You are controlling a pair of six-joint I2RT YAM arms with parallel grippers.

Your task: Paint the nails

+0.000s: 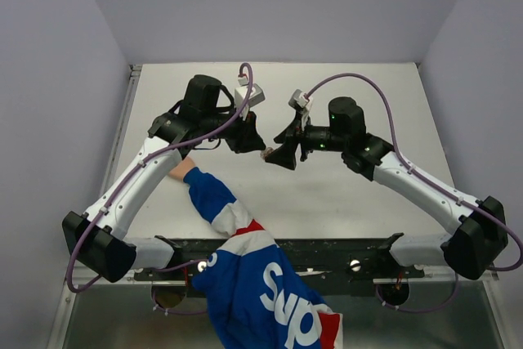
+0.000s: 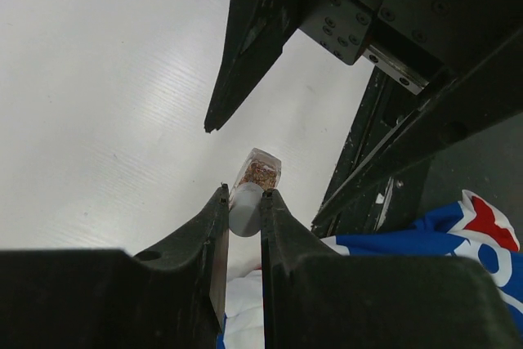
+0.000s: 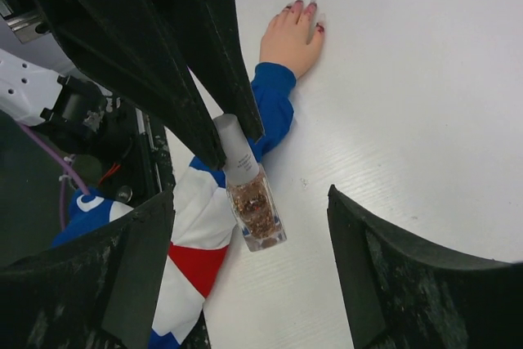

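A bare hand [image 3: 292,37] lies flat on the white table, its reddish-tinted nails [image 3: 299,2] pointing away; in the top view the hand [image 1: 181,172] is partly under my left arm. Its sleeve [image 1: 245,239] is blue, white and red. My left gripper [image 2: 243,194] is shut on the pale cap [image 2: 244,210] of a small clear polish bottle [image 3: 256,206] with pinkish glitter, held tilted above the table. My right gripper [image 3: 253,263] is open, its fingers either side of the bottle's glass body without touching it. Both grippers meet at mid-table [image 1: 270,151].
The white table [image 1: 359,87] is walled by grey panels at the back and sides. A black mounting rail [image 1: 327,251] runs along the near edge between the arm bases. Purple cables loop over both arms.
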